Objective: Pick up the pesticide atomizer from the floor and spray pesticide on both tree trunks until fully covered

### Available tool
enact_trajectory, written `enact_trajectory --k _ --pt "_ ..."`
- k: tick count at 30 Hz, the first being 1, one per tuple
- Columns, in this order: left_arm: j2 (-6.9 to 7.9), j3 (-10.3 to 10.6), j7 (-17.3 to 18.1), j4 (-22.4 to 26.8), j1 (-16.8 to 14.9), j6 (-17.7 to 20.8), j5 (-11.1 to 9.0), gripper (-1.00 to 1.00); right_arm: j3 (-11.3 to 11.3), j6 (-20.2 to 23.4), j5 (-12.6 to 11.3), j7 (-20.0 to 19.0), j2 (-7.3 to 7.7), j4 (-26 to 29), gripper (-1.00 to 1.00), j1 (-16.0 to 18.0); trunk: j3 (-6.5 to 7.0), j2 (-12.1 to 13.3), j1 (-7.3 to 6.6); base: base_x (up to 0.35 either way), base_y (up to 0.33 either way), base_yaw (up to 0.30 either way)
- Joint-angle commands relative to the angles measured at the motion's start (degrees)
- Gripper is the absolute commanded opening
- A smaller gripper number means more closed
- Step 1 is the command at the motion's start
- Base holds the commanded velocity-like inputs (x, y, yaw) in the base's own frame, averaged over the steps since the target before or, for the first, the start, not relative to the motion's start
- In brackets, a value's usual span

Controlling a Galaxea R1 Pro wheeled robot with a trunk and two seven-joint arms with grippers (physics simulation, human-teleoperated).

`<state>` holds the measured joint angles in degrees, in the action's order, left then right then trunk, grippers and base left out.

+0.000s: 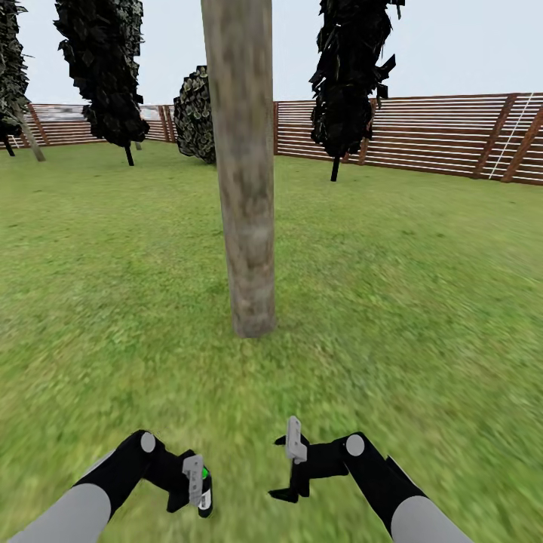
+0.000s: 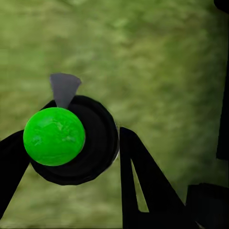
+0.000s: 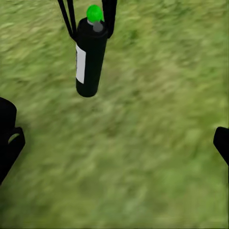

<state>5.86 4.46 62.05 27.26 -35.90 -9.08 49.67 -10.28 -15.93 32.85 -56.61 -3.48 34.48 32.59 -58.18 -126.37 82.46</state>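
Between my left gripper's matt black, plastic-looking fingers sits the atomizer: a smooth, dark, faintly glossy bottle with a flat white paper-like label, a dull grey nozzle and a shiny bright-green cap. My right gripper wears the same matt black, with a pale grey metal-looking plate above it. Under both tools the lawn looks rough and matt. Ahead of them, the tree trunk shows coarse, mottled grey-brown bark, and beyond it the fence has brown wooden slats.
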Motion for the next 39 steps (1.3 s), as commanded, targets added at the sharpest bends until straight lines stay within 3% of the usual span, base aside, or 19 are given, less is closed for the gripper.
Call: enact_trajectory --k 1,5,6,10,12,13,18,19,20,22,24,26,28,31,34,39 --pt "0.46 0.19 -0.01 0.11 0.00 -0.62 0.22 -1.00 0.13 -0.35 0.52 -0.01 0.06 0.03 1.00 0.02 -0.05 -0.02 -0.01 0.000 0.000 0.000" --pt "2.45 -0.01 -0.46 0.08 0.04 -0.52 0.23 -1.00 0.55 -0.48 0.47 0.45 0.84 -0.31 1.00 -0.01 -0.05 -0.02 -0.01 0.000 0.000 0.000" --pt "2.87 -0.41 -1.64 -0.24 0.04 -0.30 -0.02 -1.00 0.64 -0.50 0.37 1.00 1.65 -1.12 1.00 -0.08 -0.05 -0.02 -0.01 0.000 0.000 0.000" --pt "3.84 -6.25 -11.08 -1.23 0.04 -0.06 -1.51 -1.00 2.60 -0.58 0.03 9.05 3.57 -7.75 1.00 -0.15 -0.05 -0.02 -0.01 0.000 0.000 0.000" --pt "3.75 -11.28 -14.35 -2.28 0.04 0.00 -2.58 -1.00 5.97 -0.61 -0.02 14.29 4.23 -12.27 1.00 -0.16 -0.05 -0.02 -0.01 0.000 0.000 0.000" --pt "3.65 -14.94 -16.14 -2.87 0.04 0.01 -3.32 -1.00 8.52 -0.65 -0.01 17.37 4.53 -14.61 1.00 -0.16 -0.05 -0.02 -0.01 0.000 0.000 0.000" --pt "3.42 -27.31 -24.34 -5.18 0.04 0.00 -4.81 -1.00 16.71 -0.78 0.01 27.93 5.68 -19.35 1.00 -0.22 -0.05 -0.02 -0.01 0.000 0.000 0.000" --pt "3.27 -31.28 -28.55 -6.44 0.04 -0.03 -4.98 -1.00 18.55 -0.88 -0.03 34.03 5.78 -20.08 1.00 -0.28 -0.05 -0.02 -0.01 0.000 0.000 0.000" --pt "3.21 -32.74 -30.61 -7.11 0.04 -0.04 -5.03 -1.00 19.09 -0.94 -0.05 37.49 5.79 -20.28 1.00 -0.30 -0.05 -0.02 -0.01 0.000 0.000 0.000" --pt "2.60 -35.76 -36.71 -9.24 0.04 0.07 -5.67 -1.00 19.79 -1.98 -0.22 49.39 5.67 -20.58 1.00 -0.88 -0.05 -0.02 -0.01 0.000 0.000 0.000" --pt "0.95 -37.30 -41.58 -10.24 0.00 1.91 -7.58 -1.00 20.00 -6.00 -1.18 59.37 5.62 -20.77 1.00 -2.26 -0.05 -0.02 -0.01 0.000 0.000 0.000" --pt "0.02 -37.79 -44.16 -10.43 -0.03 5.28 -8.90 -1.00 20.06 -9.14 -3.02 64.44 5.60 -21.29 1.00 -3.35 -0.05 -0.02 -0.01 0.000 0.000 0.000" --pt "-0.80 -38.00 -46.54 -10.37 -0.04 11.88 -10.36 -1.00 20.05 -14.05 -9.14 69.89 5.58 -23.17 1.00 -4.79 -0.05 -0.02 -0.01 0.000 0.000 0.000" --pt "-1.20 -38.03 -47.59 -10.11 -0.12 16.52 -10.96 -1.00 20.00 -17.67 -18.44 72.21 5.70 -25.45 1.00 -5.50 -0.05 -0.02 -0.01 0.000 0.000 0.000" --pt "-1.20 -37.72 -47.76 -10.05 -0.13 17.49 -10.99 -1.00 19.96 -18.28 -20.45 72.44 5.75 -25.92 1.00 -5.65 -0.05 -0.02 -0.01 0.000 0.000 0.000" --pt "-1.13 -37.50 -47.80 -9.97 -0.13 17.83 -10.88 -1.00 19.95 -18.43 -20.89 72.45 5.80 -26.07 1.00 -5.78 -0.05 -0.02 -0.01 0.000 0.000 0.000"
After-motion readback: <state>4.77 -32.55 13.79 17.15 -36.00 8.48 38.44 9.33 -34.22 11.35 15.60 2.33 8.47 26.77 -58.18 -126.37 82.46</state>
